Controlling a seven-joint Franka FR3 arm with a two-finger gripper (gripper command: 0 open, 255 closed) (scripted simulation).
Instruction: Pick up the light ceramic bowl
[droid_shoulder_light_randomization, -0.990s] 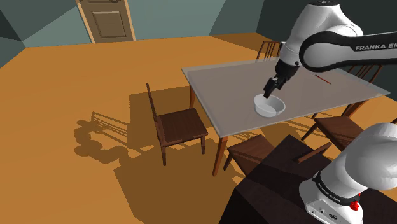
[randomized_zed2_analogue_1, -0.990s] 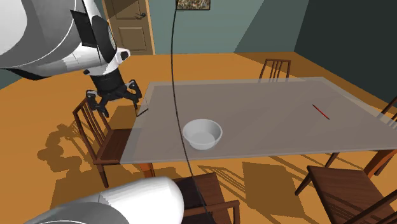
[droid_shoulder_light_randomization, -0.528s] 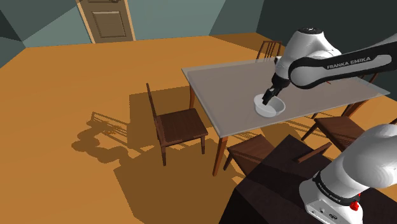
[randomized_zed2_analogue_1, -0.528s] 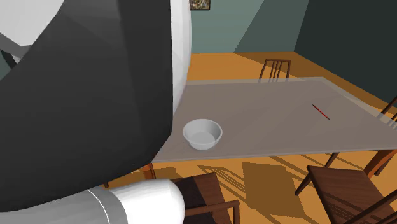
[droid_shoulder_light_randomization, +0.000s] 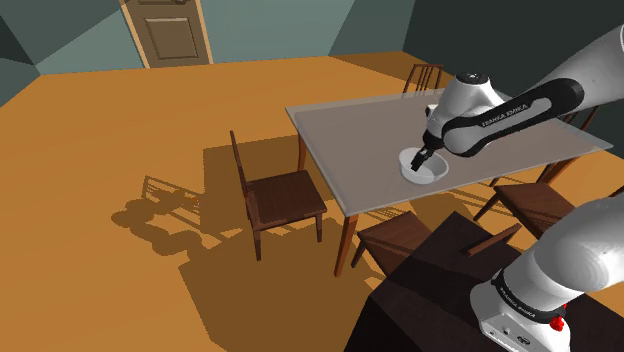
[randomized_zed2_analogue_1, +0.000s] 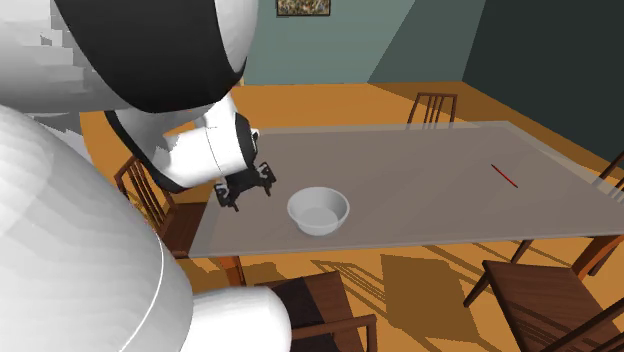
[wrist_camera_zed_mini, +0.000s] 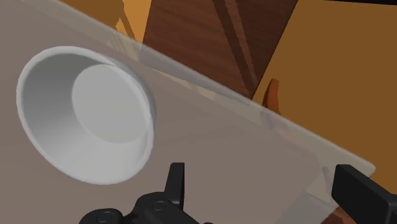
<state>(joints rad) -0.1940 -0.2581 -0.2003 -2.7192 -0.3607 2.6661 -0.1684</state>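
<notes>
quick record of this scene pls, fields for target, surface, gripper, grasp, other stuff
target: pale grey bowl, upright, empty
surface: grey table, bowl near its edge
hand: gripper open, low over the table beside the bowl
grasp: none; bowl lies outside the fingers, not between them
other: thin red stick on the table; wooden chairs around it

The white arm stretches out and bends down at the wrist; its black tool points downward, fingers spread wide apart.
</notes>
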